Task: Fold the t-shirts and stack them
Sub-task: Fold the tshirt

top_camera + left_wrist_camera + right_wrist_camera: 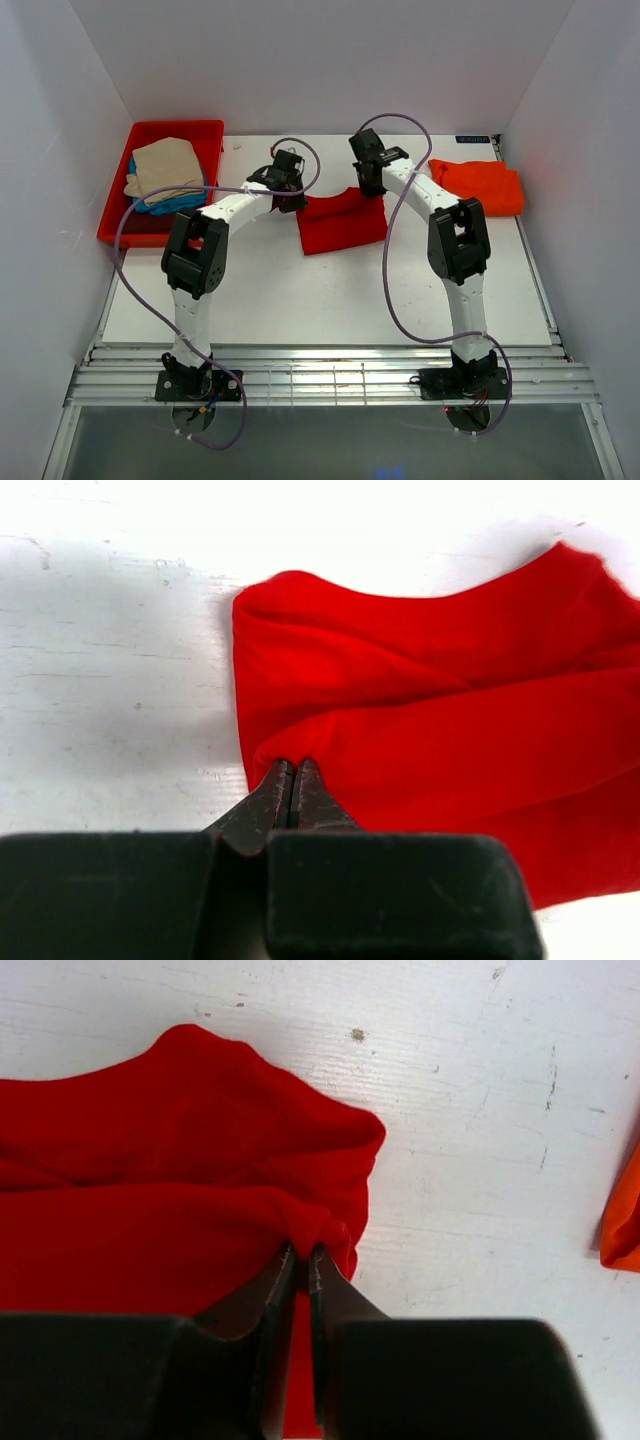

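Observation:
A bright red t-shirt lies partly folded at the middle back of the table. My left gripper is shut on its far left corner; the left wrist view shows the pinch in the red cloth. My right gripper is shut on its far right corner, shown in the right wrist view with red cloth bunched between the fingers. An orange-red t-shirt lies folded at the back right; its edge shows in the right wrist view. Beige and blue shirts lie in the tray.
A rigid red plastic tray stands at the back left, beside the left arm. White walls close in the back and both sides. Purple cables loop over both arms. The white table runs to a metal rail at the near edge.

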Controlling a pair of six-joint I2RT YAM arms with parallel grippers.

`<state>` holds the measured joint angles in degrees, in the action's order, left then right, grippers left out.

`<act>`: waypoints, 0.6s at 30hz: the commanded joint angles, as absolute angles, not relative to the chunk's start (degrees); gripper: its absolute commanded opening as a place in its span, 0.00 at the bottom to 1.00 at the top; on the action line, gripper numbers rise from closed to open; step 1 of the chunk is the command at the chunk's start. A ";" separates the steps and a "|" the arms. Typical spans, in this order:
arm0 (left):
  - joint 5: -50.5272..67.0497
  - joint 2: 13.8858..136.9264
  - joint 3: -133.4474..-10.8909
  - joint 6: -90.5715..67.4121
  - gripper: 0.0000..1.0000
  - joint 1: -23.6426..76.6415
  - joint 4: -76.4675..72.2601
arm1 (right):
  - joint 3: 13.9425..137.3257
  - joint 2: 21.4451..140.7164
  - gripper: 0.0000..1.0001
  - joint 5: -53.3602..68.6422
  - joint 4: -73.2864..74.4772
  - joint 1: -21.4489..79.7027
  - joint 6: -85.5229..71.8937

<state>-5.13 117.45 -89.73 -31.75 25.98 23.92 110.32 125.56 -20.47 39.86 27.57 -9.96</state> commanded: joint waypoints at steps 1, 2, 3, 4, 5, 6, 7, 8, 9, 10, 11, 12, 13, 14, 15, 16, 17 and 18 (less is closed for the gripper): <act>-4.39 118.38 -92.02 -30.15 0.03 25.49 22.85 | 113.03 127.61 0.16 -20.65 36.31 26.63 -8.79; -4.74 118.56 -92.02 -30.06 0.10 25.49 22.68 | 113.03 128.31 0.24 -20.74 35.52 26.46 -8.79; -6.83 118.56 -92.02 -29.97 0.21 25.49 22.59 | 113.11 128.67 0.37 -21.09 34.72 25.93 -8.62; -8.42 118.39 -92.02 -29.97 0.30 25.58 22.41 | 113.29 128.93 0.40 -21.44 34.02 25.75 -8.61; -10.00 117.26 -91.93 -29.80 0.43 25.49 22.24 | 114.34 129.02 0.41 -21.71 33.06 25.14 -8.70; -13.67 116.29 -91.85 -29.27 0.47 25.49 21.54 | 114.78 128.85 0.45 -21.88 32.44 24.79 -8.70; -15.19 115.24 -91.93 -28.75 0.49 25.58 21.01 | 115.13 128.24 0.47 -21.88 31.56 24.44 -8.70; -16.68 112.88 -92.02 -28.22 0.52 25.49 20.40 | 115.40 126.58 0.48 -21.80 29.90 23.82 -8.70; -18.27 111.72 -92.46 -27.78 0.54 25.49 19.69 | 115.40 125.43 0.52 -21.80 29.01 23.56 -8.53; -20.89 110.58 -92.98 -26.82 0.54 25.49 19.60 | 115.23 124.11 0.52 -21.36 28.31 23.38 -8.26; -21.87 108.74 -93.60 -26.63 0.55 25.58 19.77 | 114.35 121.32 0.52 -21.36 27.17 23.20 -7.91; -22.32 107.68 -94.21 -26.63 0.55 25.58 19.86 | 113.30 119.90 0.53 -20.57 26.55 23.20 -7.65; -21.80 106.62 -94.22 -27.50 0.55 25.66 19.78 | 111.72 116.32 0.53 -19.44 25.59 23.20 -7.47; -20.84 105.65 -94.04 -28.21 0.55 25.66 19.78 | 109.71 114.45 0.53 -18.21 24.53 23.38 -7.38; -19.87 103.99 -93.09 -28.91 0.55 25.93 19.34 | 105.25 112.87 0.60 -15.76 22.69 23.38 -7.56; -18.99 103.37 -92.47 -29.61 0.55 26.80 18.90 | 103.29 110.42 0.60 -14.60 22.24 23.38 -7.82; -16.72 103.01 -91.76 -30.84 0.54 27.42 18.46 | 101.53 109.61 0.60 -13.63 22.15 23.47 -8.08; -15.05 102.83 -91.06 -31.55 0.53 28.03 17.67 | 99.08 109.16 0.60 -11.80 22.32 23.38 -8.87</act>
<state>-17.56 107.66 -90.98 -29.26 26.24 20.45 103.44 114.30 -17.15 27.07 22.85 -8.36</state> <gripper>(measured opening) 0.539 0.602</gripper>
